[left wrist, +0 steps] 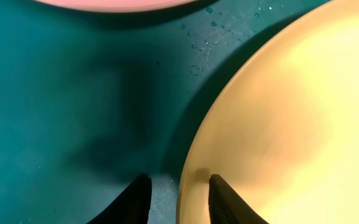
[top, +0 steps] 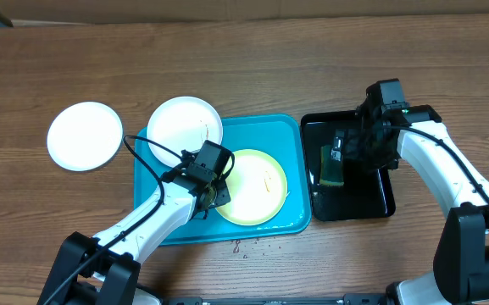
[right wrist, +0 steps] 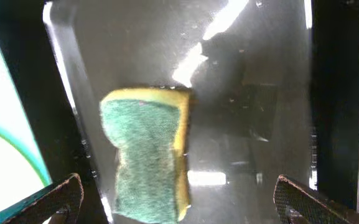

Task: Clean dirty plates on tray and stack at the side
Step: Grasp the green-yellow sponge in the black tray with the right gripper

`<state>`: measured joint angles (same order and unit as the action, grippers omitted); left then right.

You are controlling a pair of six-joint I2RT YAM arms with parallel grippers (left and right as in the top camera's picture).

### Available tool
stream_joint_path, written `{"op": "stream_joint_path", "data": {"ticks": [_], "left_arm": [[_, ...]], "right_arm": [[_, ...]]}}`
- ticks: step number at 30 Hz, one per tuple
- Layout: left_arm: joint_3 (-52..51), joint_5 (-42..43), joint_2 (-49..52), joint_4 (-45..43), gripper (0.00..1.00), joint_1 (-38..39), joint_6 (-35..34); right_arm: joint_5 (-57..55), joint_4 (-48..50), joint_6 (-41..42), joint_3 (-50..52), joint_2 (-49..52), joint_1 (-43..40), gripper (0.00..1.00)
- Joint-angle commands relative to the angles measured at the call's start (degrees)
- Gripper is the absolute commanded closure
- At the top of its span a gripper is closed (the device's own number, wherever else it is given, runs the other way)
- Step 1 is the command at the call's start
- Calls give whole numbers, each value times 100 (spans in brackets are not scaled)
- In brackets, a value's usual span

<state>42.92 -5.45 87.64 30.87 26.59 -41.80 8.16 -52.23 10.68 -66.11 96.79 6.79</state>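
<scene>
The turquoise tray holds a pale yellow plate with a small orange smear. A white plate with reddish marks overlaps the tray's far left corner. Another white plate lies on the table to the left. My left gripper is low at the yellow plate's left rim. In the left wrist view its jaws stand slightly apart, one finger over the tray, the other over the yellow plate, gripping nothing. My right gripper hangs wide open above a green-and-yellow sponge.
The sponge lies in a glossy black tray just right of the turquoise one. Small crumbs or droplets dot the wooden table near the turquoise tray's front edge. Cardboard lines the table's far side.
</scene>
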Motion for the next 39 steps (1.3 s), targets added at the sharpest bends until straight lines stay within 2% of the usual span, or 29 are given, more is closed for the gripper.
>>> {"op": "stream_joint_path", "data": {"ticks": [1, 5, 11, 14, 18, 22, 23, 24, 26, 27, 28, 29, 30, 32, 33, 36, 39], "left_arm": [[96, -118, 22, 11, 73, -31, 114], [96, -157, 22, 13, 96, -31, 116], [96, -157, 22, 11, 96, -31, 111], [96, -155, 22, -24, 96, -31, 109], [96, -146, 22, -55, 95, -31, 109], [96, -131, 22, -26, 94, -31, 111], [96, -133, 22, -17, 94, -31, 114], [96, -140, 22, -7, 94, -31, 114], [96, -140, 22, -7, 94, -31, 144], [96, -140, 22, -7, 93, -31, 155], [96, -138, 22, -7, 94, -31, 153], [96, -136, 22, -7, 94, -31, 153], [96, -136, 22, -7, 93, -31, 153], [96, -133, 22, -7, 90, -31, 153], [96, -133, 22, -9, 89, -31, 153], [96, -133, 22, -15, 88, -31, 151], [96, -131, 22, -26, 88, -31, 151]], "right_arm": [[402, -103, 24, -109, -79, -11, 0], [387, -334, 24, -109, -66, -11, 0], [127, -175, 22, 199, -57, 68, 1], [129, 210, 24, 568, -57, 236, 7], [-57, 826, 26, 1056, -55, 634, 19], [-894, 1222, 236, 1368, -46, 990, 22], [-1102, 1281, 295, 1419, -46, 1045, 30], [-1226, 1298, 295, 1436, -46, 1067, 53], [-1388, 1294, 310, 1432, -46, 1067, 85], [-1421, 1270, 310, 1410, -46, 1043, 93], [-1445, 1182, 310, 1351, -46, 1001, 96], [-1458, 1027, 310, 1250, -46, 944, 96], [-1456, 844, 310, 1115, -48, 887, 91], [-1360, 306, 310, 691, -48, 776, 20], [-1303, 61, 308, 490, -48, 743, 0], [-1307, -627, 280, -133, -48, 695, 0], [-1351, -544, 284, -251, -46, 695, 0]]}}
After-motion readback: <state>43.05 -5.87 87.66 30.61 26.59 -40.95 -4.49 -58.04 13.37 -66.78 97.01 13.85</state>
